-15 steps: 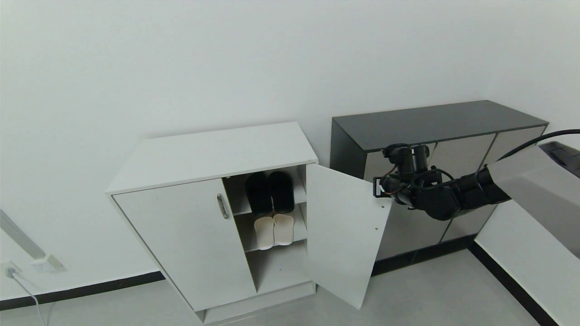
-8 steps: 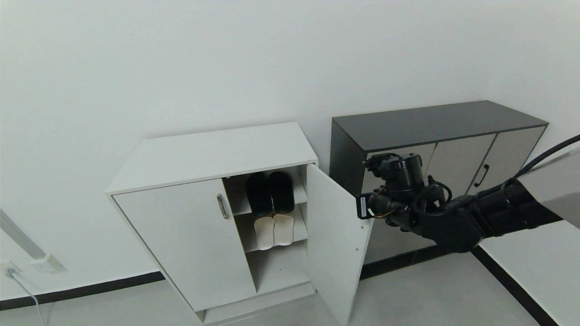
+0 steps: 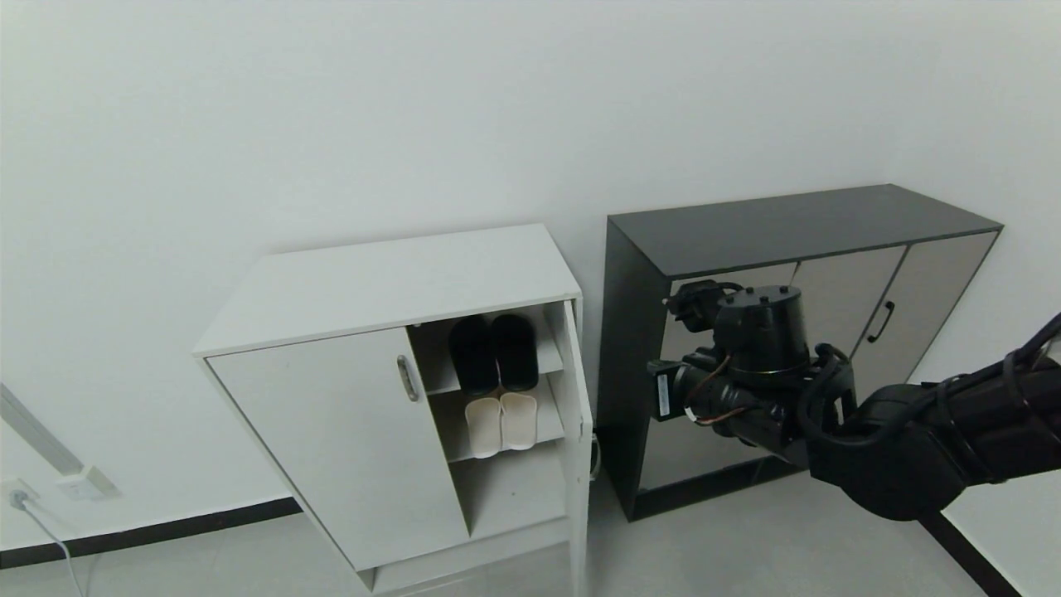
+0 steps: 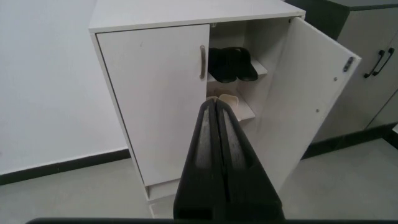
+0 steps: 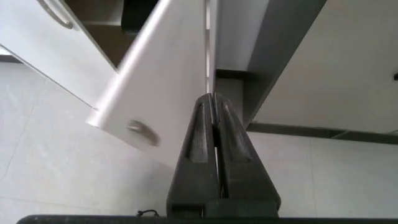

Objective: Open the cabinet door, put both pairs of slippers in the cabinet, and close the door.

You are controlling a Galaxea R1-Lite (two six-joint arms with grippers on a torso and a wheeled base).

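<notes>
The white cabinet [image 3: 390, 282] has its left door shut and its right door [image 3: 576, 414] open, edge-on in the head view. Black slippers [image 3: 493, 352] lie on the upper shelf and white slippers [image 3: 500, 421] on the shelf below. My right arm [image 3: 746, 373] is just right of the open door. In the right wrist view my right gripper [image 5: 214, 98] is shut on nothing, its tips close to the door [image 5: 155, 87] on its outer face, which bears the handle [image 5: 142, 130]. My left gripper [image 4: 216, 107] is shut, held in front of the cabinet, facing the slippers [image 4: 231, 64].
A dark cabinet [image 3: 796, 224] with grey doors stands right beside the white one, a narrow gap between them. A wall socket with a cable [image 3: 16, 496] is low on the left. Grey floor [image 3: 746, 547] lies open in front.
The right door has swung from wide open towards the cabinet and now stands edge-on. My right arm has moved left and nearer along with it.
</notes>
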